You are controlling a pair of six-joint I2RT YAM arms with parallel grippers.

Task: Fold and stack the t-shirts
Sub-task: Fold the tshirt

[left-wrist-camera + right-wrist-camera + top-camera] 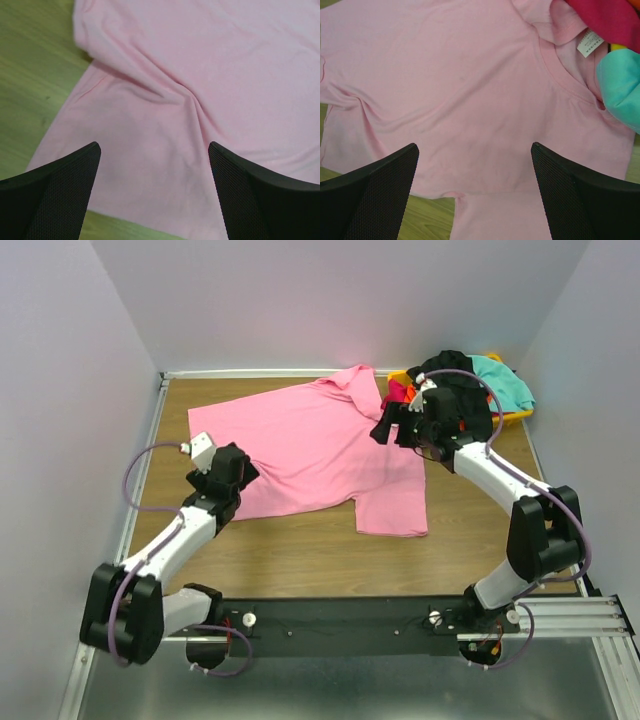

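Note:
A large bright pink t-shirt [310, 445] lies spread, slightly wrinkled, on the wooden table; one sleeve points toward the near edge [392, 505]. My left gripper [240, 468] hovers open over the shirt's left part, and in the left wrist view [154, 146] mostly pink cloth [200, 75] shows between its fingers. Above the shirt's right side, near the collar [560, 70], my right gripper [384, 428] [474, 146] is open and holds nothing. Black [455, 368], teal [505, 382] and orange-red [398, 392] t-shirts are heaped at the back right.
The heap sits in a yellow bin [518, 416] in the back right corner, behind the right arm. A teal [622, 85] and a magenta [605, 15] shirt edge overlap the pink shirt's shoulder. Bare wood [300, 555] runs along the near side. Walls enclose the table.

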